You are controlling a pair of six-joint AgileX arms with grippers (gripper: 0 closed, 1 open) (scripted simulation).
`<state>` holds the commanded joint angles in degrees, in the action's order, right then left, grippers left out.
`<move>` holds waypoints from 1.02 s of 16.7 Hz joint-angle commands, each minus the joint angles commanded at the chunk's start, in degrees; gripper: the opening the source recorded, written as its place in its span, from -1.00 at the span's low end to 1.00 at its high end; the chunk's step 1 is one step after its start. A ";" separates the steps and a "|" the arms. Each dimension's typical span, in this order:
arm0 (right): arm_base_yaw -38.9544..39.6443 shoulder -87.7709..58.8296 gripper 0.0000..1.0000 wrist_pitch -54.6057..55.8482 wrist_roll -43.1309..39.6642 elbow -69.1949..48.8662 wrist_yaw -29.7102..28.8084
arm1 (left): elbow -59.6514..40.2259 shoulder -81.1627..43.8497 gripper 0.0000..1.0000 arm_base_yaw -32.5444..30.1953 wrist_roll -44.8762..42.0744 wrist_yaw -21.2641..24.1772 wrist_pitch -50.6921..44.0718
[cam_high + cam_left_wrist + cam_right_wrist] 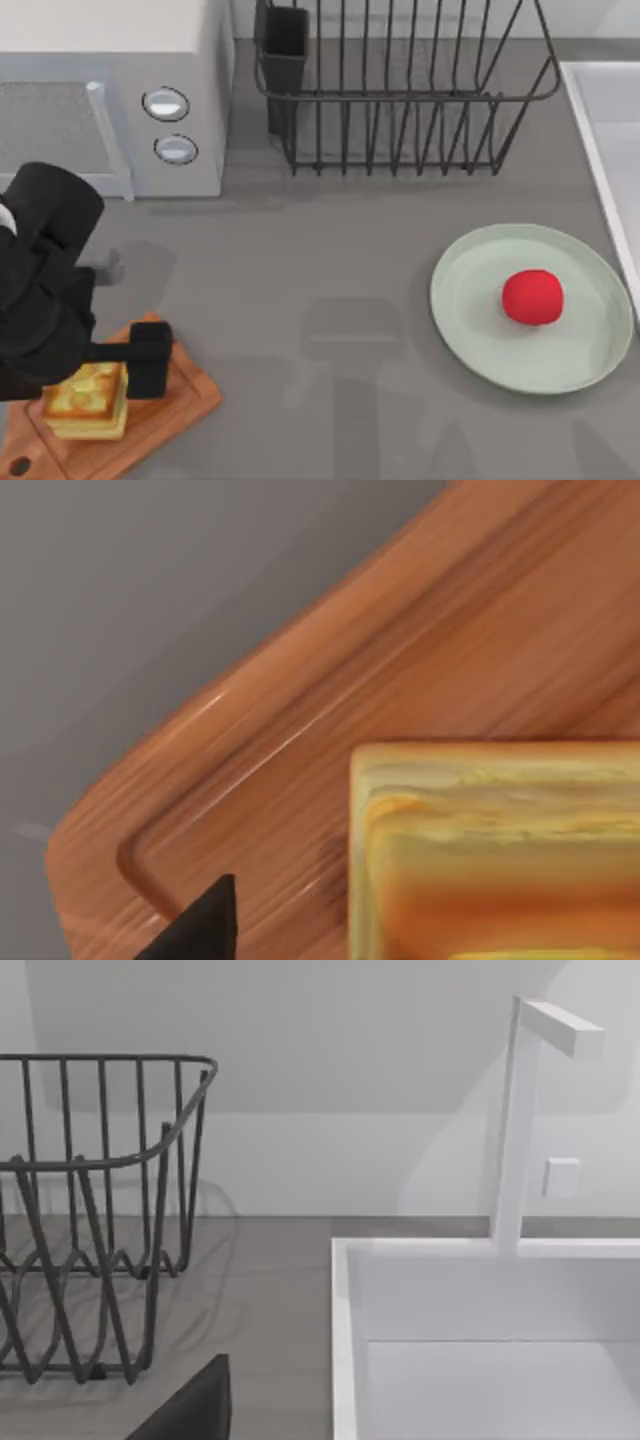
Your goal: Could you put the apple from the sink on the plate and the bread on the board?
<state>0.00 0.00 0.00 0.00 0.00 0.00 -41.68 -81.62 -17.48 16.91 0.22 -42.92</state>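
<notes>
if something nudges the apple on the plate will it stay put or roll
The apple looks like a smooth round ball, so it would probably roll at a light nudge. The plate has a low raised rim, which might stop a slow roll but likely not a firm push.

Our left arm (45, 280), seen reaching over the board (185, 395), is matte black all over, built of rounded, bulky casings with a drum-shaped housing at its upper end. A small patch of white shows at its edge. Its fingers (148, 360) are plain black blocks with flat faces and square corners. In each wrist view one black, wedge-shaped fingertip (200, 925) shows, smooth and unmarked, tapering to a point (190, 1405).
</notes>
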 joint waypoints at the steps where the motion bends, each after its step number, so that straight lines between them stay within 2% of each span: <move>1: 0.00 0.00 1.00 0.00 0.00 0.00 0.00 | 1.07 2.89 1.00 0.64 -0.35 0.00 1.55; 6: 0.00 0.00 1.00 0.00 0.00 0.00 0.00 | 9.14 22.01 1.00 5.30 -3.05 -0.16 12.09; 17: 0.00 0.00 1.00 0.00 0.00 0.00 0.00 | 36.34 71.83 1.00 15.69 -13.96 -0.61 36.53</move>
<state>0.00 0.00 0.00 0.00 0.00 0.00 -5.34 -9.79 -1.79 2.95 -0.38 -6.39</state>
